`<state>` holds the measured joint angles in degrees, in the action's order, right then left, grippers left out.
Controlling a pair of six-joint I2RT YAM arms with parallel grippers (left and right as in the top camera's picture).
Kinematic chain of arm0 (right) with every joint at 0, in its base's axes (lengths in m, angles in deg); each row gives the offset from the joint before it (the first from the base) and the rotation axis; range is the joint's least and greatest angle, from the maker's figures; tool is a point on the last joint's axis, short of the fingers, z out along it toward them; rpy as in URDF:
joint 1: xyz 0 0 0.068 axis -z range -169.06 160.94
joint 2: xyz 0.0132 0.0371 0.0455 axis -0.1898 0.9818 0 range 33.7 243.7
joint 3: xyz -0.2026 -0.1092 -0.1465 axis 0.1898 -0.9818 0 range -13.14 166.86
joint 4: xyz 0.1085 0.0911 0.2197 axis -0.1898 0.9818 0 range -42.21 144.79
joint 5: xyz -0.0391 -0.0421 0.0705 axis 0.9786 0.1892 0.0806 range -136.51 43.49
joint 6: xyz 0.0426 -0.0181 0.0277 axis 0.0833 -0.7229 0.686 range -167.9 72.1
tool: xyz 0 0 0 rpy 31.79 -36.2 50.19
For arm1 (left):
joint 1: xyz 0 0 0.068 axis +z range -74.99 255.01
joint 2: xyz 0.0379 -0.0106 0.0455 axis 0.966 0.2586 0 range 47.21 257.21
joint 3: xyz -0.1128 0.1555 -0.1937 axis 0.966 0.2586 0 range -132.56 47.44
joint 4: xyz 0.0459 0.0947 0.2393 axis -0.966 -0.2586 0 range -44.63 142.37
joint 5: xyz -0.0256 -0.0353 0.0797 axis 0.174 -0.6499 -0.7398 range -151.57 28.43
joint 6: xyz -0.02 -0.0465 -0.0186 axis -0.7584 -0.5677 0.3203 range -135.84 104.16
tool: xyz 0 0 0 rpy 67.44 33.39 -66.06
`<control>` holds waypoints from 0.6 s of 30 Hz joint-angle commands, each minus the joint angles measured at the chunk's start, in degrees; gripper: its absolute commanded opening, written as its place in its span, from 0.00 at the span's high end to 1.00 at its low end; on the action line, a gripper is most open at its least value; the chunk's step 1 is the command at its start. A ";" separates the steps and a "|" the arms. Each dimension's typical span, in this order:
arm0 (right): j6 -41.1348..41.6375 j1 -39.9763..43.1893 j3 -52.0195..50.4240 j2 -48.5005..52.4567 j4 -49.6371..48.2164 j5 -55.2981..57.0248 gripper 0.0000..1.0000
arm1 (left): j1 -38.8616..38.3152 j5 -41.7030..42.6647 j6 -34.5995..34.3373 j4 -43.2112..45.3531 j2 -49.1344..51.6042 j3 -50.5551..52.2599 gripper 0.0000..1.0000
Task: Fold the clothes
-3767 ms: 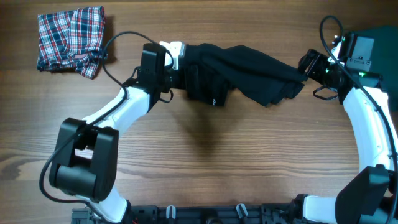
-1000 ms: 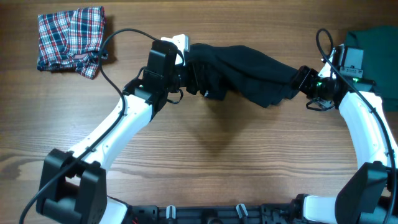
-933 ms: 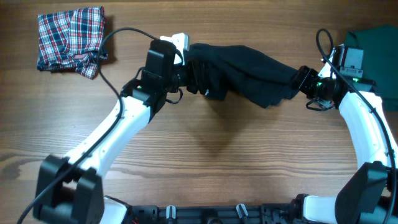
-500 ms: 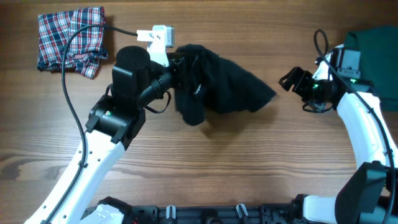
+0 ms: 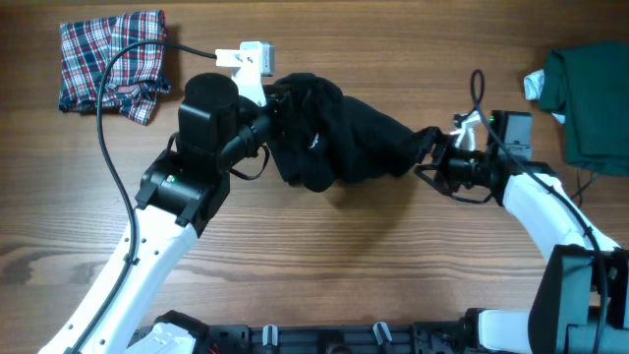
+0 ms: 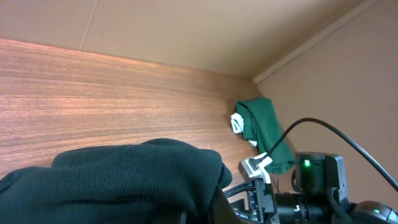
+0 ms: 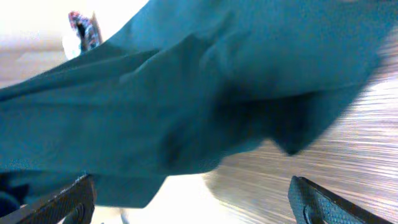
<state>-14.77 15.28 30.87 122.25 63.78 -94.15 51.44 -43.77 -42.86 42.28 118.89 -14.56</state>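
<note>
The black shirt hangs bunched above the table, and my left gripper is shut on its left end. In the left wrist view the shirt fills the lower left and covers my own fingers. My right gripper stands open right at the shirt's right-hand tip, not closed on it. In the right wrist view the cloth fills the upper frame just ahead of my right gripper, whose fingertips stand wide apart. My right gripper also shows beyond the cloth in the left wrist view.
A red-blue-white plaid garment lies crumpled at the far left corner. A dark green garment lies at the right edge, also seen as. Bare wooden tabletop spreads below the shirt. A black cable loops from the left arm.
My right gripper stayed open and moved left to the shirt's tip. My left arm swung up with the shirt, which bunched together.
</note>
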 commanded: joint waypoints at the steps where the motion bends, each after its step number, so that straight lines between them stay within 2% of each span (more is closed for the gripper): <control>1: 9.20 -6.45 -0.44 0.59 -1.90 -1.33 0.00 | -0.07 -0.59 1.33 0.55 -0.66 -1.18 0.95; 5: 20.46 -13.62 -0.44 0.61 -4.57 5.09 0.00 | -0.04 -0.59 1.33 -0.07 -0.63 -1.18 0.94; 13: 32.85 -17.86 -0.55 0.61 -5.90 5.49 0.00 | -0.07 -1.42 1.31 0.00 -0.66 -1.18 0.94; 18: 41.00 -22.56 -0.59 0.61 -12.85 10.34 0.00 | -0.07 -1.11 0.87 -0.04 -0.79 -1.18 0.95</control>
<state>19.87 -5.55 30.48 122.25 52.85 -88.66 51.44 -44.62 -42.89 41.62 118.89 -14.56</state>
